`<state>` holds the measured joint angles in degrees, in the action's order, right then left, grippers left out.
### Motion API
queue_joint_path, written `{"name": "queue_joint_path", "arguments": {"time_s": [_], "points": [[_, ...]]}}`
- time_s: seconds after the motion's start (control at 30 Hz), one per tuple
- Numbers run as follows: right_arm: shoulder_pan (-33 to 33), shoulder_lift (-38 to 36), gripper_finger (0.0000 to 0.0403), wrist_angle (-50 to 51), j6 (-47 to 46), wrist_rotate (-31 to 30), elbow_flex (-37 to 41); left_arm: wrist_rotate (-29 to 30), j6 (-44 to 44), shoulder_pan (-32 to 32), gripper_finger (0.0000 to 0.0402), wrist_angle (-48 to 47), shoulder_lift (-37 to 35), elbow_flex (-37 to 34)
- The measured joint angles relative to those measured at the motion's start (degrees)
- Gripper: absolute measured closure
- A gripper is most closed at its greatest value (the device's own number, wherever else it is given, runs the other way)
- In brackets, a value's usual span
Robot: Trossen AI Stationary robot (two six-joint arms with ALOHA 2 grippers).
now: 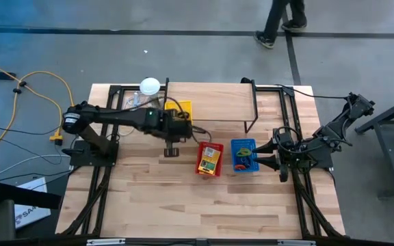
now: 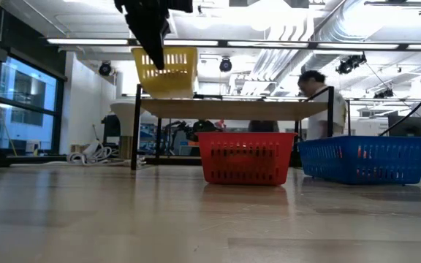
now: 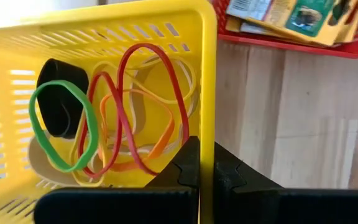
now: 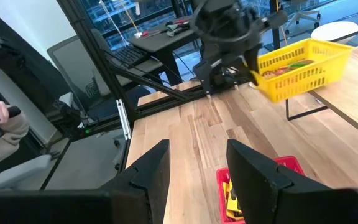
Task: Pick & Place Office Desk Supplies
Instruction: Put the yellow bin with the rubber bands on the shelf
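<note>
A yellow plastic basket [image 3: 104, 37] hangs in the air over the table's far middle, with my left gripper [image 3: 207, 163] shut on its wall. Inside lie green [image 3: 61, 124], red [image 3: 157, 99] and orange rubber bands and a black ring [image 3: 58, 93]. In the low view the yellow basket [image 2: 165, 69] is well above the tabletop. A red basket [image 1: 210, 158] with yellow-and-green card boxes and a blue basket [image 1: 244, 156] with small coloured items stand on the table at the middle. My right gripper [image 4: 197, 165] waits open beside the blue basket, right of it, touching nothing. My left gripper pinches one side wall of the yellow basket at its rim [image 3: 208, 124], one finger inside the basket and one outside. The fingers come from above, slanting down. The basket hangs below them, lifted clear of the table, its open side up.
A black-framed stand [image 1: 252, 102] with a wooden top stands at the table's far right-middle, close to the lifted basket. A white round-topped object [image 1: 150, 85] sits at the far edge. A person walks on the floor beyond the table [image 1: 279, 20]. Bare wood lies along the near half.
</note>
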<state>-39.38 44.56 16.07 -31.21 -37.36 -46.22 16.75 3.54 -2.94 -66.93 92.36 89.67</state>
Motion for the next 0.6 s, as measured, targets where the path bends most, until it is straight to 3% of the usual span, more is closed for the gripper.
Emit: {"name": "queue_joint_path", "arguments": {"time_s": [0.6], "points": [[0.0, 0.0, 0.0256, 0.0, 0.0, 0.0, 0.0, -8.7, -15.5, 14.3, 0.0401, 2.3, 0.0, 2.0]]}}
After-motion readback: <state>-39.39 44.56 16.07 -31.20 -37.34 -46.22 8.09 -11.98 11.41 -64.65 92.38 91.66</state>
